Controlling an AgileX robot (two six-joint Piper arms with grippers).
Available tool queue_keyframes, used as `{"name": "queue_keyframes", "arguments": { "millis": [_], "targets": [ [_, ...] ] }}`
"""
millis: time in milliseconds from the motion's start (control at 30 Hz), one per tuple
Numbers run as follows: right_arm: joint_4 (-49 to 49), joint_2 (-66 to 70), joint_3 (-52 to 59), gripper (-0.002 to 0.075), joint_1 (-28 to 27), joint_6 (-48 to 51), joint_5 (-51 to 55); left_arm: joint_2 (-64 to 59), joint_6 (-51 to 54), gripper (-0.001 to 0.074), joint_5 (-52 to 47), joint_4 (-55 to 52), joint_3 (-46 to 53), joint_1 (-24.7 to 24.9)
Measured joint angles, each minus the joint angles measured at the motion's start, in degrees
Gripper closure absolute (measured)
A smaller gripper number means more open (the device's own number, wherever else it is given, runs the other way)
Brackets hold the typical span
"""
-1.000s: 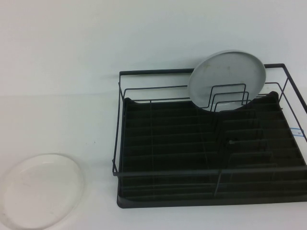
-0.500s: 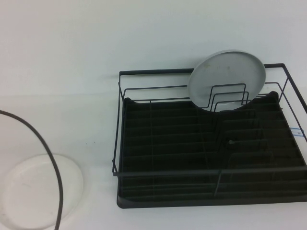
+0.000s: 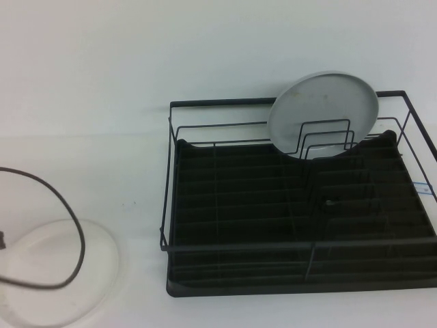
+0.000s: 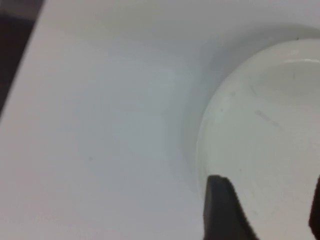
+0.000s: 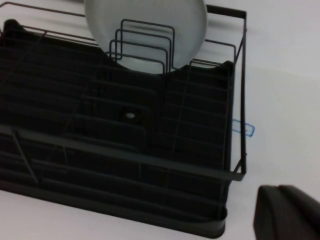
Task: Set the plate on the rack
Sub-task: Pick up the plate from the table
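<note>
White glossy plate (image 3: 95, 266) lies flat on the worktop (image 3: 82, 82), far left and near the front edge, well apart from the rack (image 3: 218, 102); not yet touched

- A dark cable (image 3: 74, 222) loops across the plate in the high view; only the tip of the left tool shows there, at the left edge
- Left tool (image 4: 266, 182), seen from its wrist: above the plate, fingers (image 4: 220, 210) spread wide, nothing between them. One finger sits over the rim on the side nearest the bare worktop, the other further in over the plate's face
- Step in hand, as I judge it: closing in to grip the plate
- To do it well: come down with the rim between the fingers, one outside and one on the inner face, and clamp only once the outer finger is low enough to catch under the edge. Glaze looks slick and the rim is low, so a shallow bite would likely slip; take a deep hold
- Lift level first, tilt upright only once clear of the worktop
- Rack, centre to right: black wire, ribbed drip tray (image 3: 239, 205) underneath. A duller grey plate (image 3: 322, 113) stands in the rear divider loops (image 3: 326, 137); the wires in front of it look free, so aim there and keep off the grey one
- Right tool (image 5: 282, 210): fingers together, empty, parked off the rack's right front corner
</note>
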State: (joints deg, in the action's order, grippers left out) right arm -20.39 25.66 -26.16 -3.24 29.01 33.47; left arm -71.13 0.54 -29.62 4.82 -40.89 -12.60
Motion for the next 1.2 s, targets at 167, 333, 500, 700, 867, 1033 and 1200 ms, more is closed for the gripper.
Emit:
{"name": "queue_keyframes", "arguments": {
  "millis": [167, 333, 500, 700, 867, 1033, 1200],
  "targets": [
    [-1.42, 0.46, 0.00, 0.0708, 0.00, 0.20, 0.77, -8.88, 2.54, 0.0408, -1.22, 2.20, -4.65, -0.25],
    [-1.79, 0.54, 0.00, 0.0708, 0.00, 0.78, 1.28, -16.12, 3.44, 0.0412, -2.18, 2.29, -9.70, -0.25],
    [-2.93, 0.54, 0.00, 0.0708, 0.00, 0.92, 1.93, -22.28, 3.98, 0.0412, -2.18, 2.43, -12.69, -0.25],
    [-3.60, 0.54, 0.00, 0.0708, 0.00, 0.92, 3.01, -26.78, 4.20, 0.0421, -0.66, 2.43, -13.38, -0.25],
    [-3.71, 0.54, 0.00, 0.0708, 0.00, 0.92, 3.25, -29.37, 4.43, 0.0422, 0.01, 1.72, -13.38, -0.25],
    [-3.80, 0.54, 0.00, 0.0708, 0.00, 0.92, 3.52, -31.17, 4.43, 0.0423, 0.43, 1.72, -13.38, -0.25],
    [-4.19, 0.54, 0.00, 0.0708, 0.00, 0.92, 3.54, -32.32, 4.43, 0.0465, 0.82, 1.84, -13.57, -0.25]
  ]
}}
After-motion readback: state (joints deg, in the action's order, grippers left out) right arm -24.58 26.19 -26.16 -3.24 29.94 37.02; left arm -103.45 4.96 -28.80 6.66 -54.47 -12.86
